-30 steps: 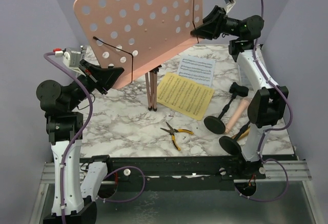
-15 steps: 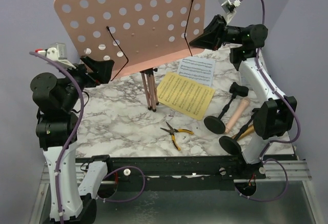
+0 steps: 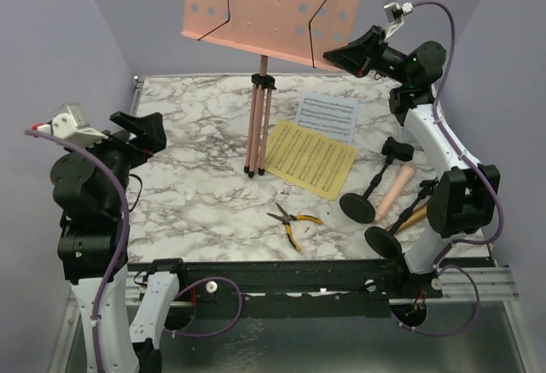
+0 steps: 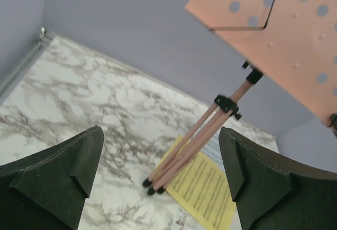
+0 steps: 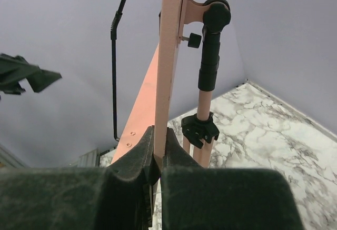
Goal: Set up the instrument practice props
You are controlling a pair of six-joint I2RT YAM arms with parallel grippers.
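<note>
Overhead, I see the pink music rack [image 3: 273, 6] standing upright at the back of the marble table [image 3: 196, 194], with my right gripper [image 3: 333, 55] at the lower right edge of its desk. The yellow page [image 3: 309, 158] and white page [image 3: 327, 117] lie flat just right of its legs; their print is too small to read. My left gripper [image 3: 141, 130] hangs well apart, on the left.

Left wrist: the jaws are spread wide with nothing between them.

Right wrist: the fingers [image 5: 131, 161] are pinched on the desk's edge.
</note>
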